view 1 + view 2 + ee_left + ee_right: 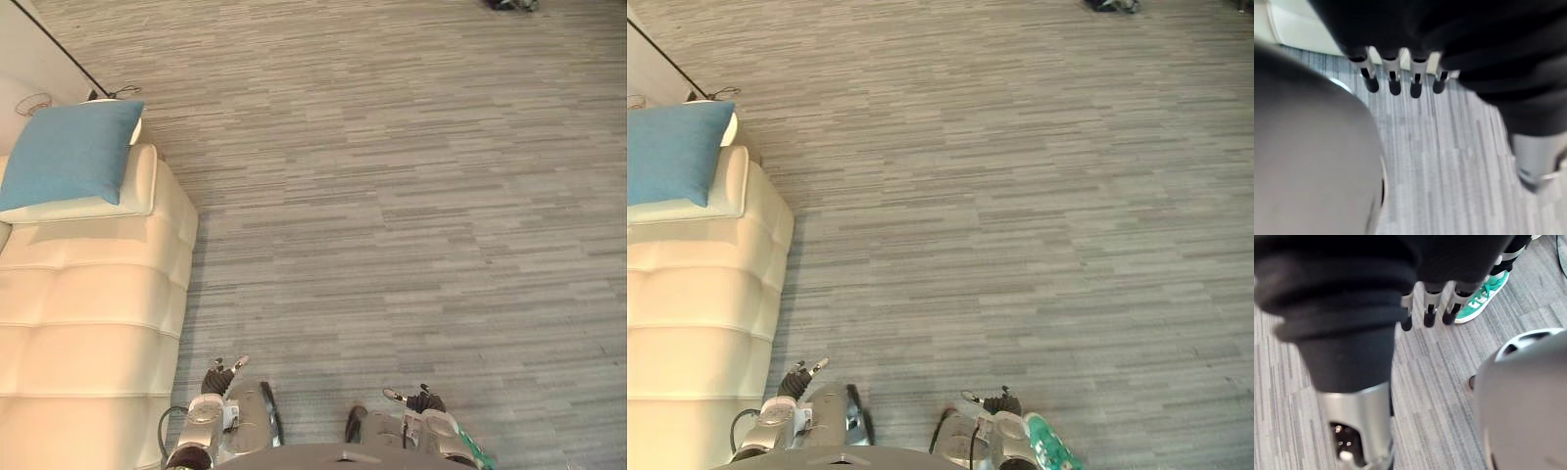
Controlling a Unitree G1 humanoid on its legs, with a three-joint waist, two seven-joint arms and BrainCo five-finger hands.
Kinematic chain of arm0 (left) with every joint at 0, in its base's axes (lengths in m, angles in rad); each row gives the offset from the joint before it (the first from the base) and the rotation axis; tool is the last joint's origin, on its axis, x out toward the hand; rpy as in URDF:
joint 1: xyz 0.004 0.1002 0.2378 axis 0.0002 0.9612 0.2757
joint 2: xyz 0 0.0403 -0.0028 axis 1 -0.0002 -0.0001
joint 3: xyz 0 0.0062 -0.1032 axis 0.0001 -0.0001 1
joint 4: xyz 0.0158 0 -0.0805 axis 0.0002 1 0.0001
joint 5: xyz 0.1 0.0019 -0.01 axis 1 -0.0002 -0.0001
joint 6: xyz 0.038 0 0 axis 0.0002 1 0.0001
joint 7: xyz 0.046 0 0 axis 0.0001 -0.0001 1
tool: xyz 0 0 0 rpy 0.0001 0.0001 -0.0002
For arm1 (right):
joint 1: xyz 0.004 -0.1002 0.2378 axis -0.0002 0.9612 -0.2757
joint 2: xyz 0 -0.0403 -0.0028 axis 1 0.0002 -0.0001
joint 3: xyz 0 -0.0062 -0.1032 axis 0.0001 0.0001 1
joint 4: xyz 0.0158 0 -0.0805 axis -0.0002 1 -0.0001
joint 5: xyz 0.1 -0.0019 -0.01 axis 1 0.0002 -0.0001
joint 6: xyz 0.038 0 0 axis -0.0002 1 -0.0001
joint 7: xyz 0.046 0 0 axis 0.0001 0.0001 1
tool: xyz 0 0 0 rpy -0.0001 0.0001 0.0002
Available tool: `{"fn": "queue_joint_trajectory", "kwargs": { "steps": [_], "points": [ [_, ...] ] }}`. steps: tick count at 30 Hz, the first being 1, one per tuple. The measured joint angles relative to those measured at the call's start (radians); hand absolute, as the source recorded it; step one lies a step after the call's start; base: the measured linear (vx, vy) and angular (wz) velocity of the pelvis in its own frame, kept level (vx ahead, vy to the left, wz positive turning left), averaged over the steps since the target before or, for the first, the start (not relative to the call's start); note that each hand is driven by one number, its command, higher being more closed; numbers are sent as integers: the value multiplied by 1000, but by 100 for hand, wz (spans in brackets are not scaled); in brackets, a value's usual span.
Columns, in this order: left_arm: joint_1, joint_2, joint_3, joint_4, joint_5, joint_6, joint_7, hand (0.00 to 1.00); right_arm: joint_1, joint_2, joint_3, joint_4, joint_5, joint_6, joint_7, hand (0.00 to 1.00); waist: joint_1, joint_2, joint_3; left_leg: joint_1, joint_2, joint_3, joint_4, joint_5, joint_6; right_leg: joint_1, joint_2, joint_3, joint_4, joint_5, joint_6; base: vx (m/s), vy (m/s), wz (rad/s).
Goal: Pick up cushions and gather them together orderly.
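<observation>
A blue cushion [69, 152] lay at the far left, propped on the far end of a cream sofa [88, 323] that ran along the left side. Just right of the sofa's near end, the left hand [219, 376] hung low over grey carpet [392, 196], fingers [1395, 83] straight and holding nothing. Further right, the right hand [419, 399] hung likewise, fingers [1430, 313] relaxed and empty. A person's green shoe [1484, 293] stood beside it on the carpet.
</observation>
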Motion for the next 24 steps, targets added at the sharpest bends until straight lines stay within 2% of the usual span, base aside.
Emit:
{"fn": "queue_joint_trajectory", "kwargs": {
  "steps": [1, 2, 3, 5, 6, 7, 8, 9, 10, 11, 12, 13, 14, 16, 17, 18, 19, 20, 21, 22, 23, 24],
  "points": [
    [2, -4, 4, -1, -2, -4, -1, 0, 2, 0, 0, 0, 0, 1, 0, 0, 4, 4, -2, -1, -11, -4, -109, 69, 4, 19, -4, -4, 0, -18, 15, 464, 253, 14],
    [1, -9, 23, -1, -4, -6, -2, 0, 6, 8, 3, 0, -1, 7, -2, 0, 21, -15, -12, 25, -47, 11, -156, 161, 39, 52, -31, 3, -5, -38, 39, 483, 204, 20],
    [4, 3, 35, 3, -5, -6, 1, 0, 7, 28, 9, 1, -2, 9, -3, 0, 20, -49, -37, 34, -75, 22, -163, 151, 46, 67, -37, 19, -51, -23, 30, 595, 211, 15],
    [0, 18, 42, 3, -32, -8, -2, 0, -7, 49, 8, 15, -3, 12, 0, 0, 34, -65, -44, 13, -65, 22, -78, 91, 78, 131, -28, 42, -163, 65, 42, 537, 194, 14],
    [0, 20, 61, 3, -32, -8, -4, 0, -12, 52, 8, 14, -5, 12, 0, 0, 37, -70, -43, 12, -64, 24, -17, 84, 88, 169, -33, 59, -188, 109, 43, 446, 226, 14],
    [0, 20, 69, 4, -32, -8, -5, 0, -12, 53, 7, 16, -8, 12, 0, 0, 40, -75, -46, 9, -66, 27, 20, 82, 88, 183, -41, 70, -182, 125, 49, 362, 224, 5],
    [11, 19, 74, 29, -29, -7, -4, 0, 1, 42, 9, 32, -23, 8, 1, 0, 48, -86, -84, 29, -99, 17, -15, 47, 79, 157, -59, 103, -79, 132, 67, 334, 233, -7],
    [21, 16, 69, 47, -28, -6, -5, 0, 7, 33, 9, 41, -26, 7, 1, 0, 47, -73, -108, 61, -106, 9, -56, 11, 88, 129, -65, 111, -12, 125, 79, 356, 230, 15],
    [28, 29, 50, 73, -30, -4, -5, 0, 6, 28, 8, 57, -38, 10, 5, 0, 22, -84, -122, 143, -161, -9, -124, -30, 90, 26, -133, 157, 285, 133, 137, 417, 160, 46],
    [22, 49, 30, 83, -30, -2, -5, 0, 8, 32, 9, 58, -41, 10, 6, 0, 12, -100, -116, 176, -186, -26, -141, -33, 100, -31, -155, 186, 446, 147, 169, 499, 112, 82],
    [22, 62, 19, 87, -31, 0, -5, 0, 19, 36, 8, 60, -37, 12, 11, 0, 1, -112, -108, 219, -208, -52, -160, -39, 108, -89, -166, 186, 608, 137, 154, 468, 32, 79],
    [25, 69, 19, 89, -30, 5, -2, 0, 24, 28, 8, 58, -37, 8, 11, 0, -4, -106, -96, 283, -221, -70, -201, -40, 110, -145, -166, 171, 712, 96, 111, 377, 15, 65],
    [25, 69, 19, 91, -30, 10, -2, 0, 20, 20, 10, 60, -41, 8, 11, 0, -3, -102, -94, 325, -223, -84, -233, -40, 110, -164, -155, 145, 732, 59, 76, 372, -3, 48],
    [26, 67, 16, 102, -30, 12, -2, 0, 18, 12, 14, 60, -40, 7, 12, 0, -5, -94, -90, 412, -214, -113, -294, -38, 106, -209, -111, 98, 660, -13, 29, 372, -62, 51],
    [22, 66, 15, 120, -30, 13, -2, 0, 11, 9, 30, 55, -40, 3, 13, 0, -18, -90, -88, 452, -199, -152, -328, -38, 104, -271, -57, 87, 489, -46, 9, 371, -129, 60],
    [20, 64, 15, 124, -30, 14, -1, 0, 8, 9, 29, 52, -40, 1, 13, 0, -22, -87, -86, 460, -191, -165, -339, -39, 100, -291, -40, 92, 433, -46, 7, 432, -203, 72],
    [12, 60, 13, 126, -31, 15, -1, 0, -1, 4, 28, 48, -40, -4, 13, 0, -30, -77, -79, 475, -170, -191, -359, -42, 80, -328, -6, 109, 309, -25, 7, 348, -223, 61],
    [12, 57, 11, 129, -30, 14, -1, 0, -5, -2, 27, 47, -40, -5, 12, 0, -33, -71, -75, 491, -154, -217, -379, -43, 66, -346, 17, 131, 165, 36, 18, 361, -247, 86],
    [12, 57, 5, 131, -29, 15, -1, 0, -2, -6, 21, 51, -41, -3, 11, 0, -36, -77, -70, 513, -147, -253, -399, -50, 47, -343, 25, 173, -3, 123, 29, 311, -229, 81],
    [11, 57, 6, 131, -29, 14, -1, 0, 2, -5, 9, 51, -41, -3, 11, 0, -36, -84, -66, 523, -147, -269, -406, -56, 37, -339, 24, 192, -68, 165, 36, 344, -288, 93],
    [12, 55, 13, 132, -28, 14, -1, 0, 7, -5, -9, 51, -41, 0, 11, 0, -37, -84, -54, 554, -138, -302, -410, -78, 12, -321, 17, 218, -81, 289, 54, 357, -303, 92],
    [7, 49, 30, 140, -26, 14, -1, 0, 9, -14, -15, 51, -42, 9, 11, 0, -42, -76, -52, 571, -121, -333, -408, -95, 13, -315, 35, 223, -25, 300, 48, 430, -353, 88]
  ]
}}
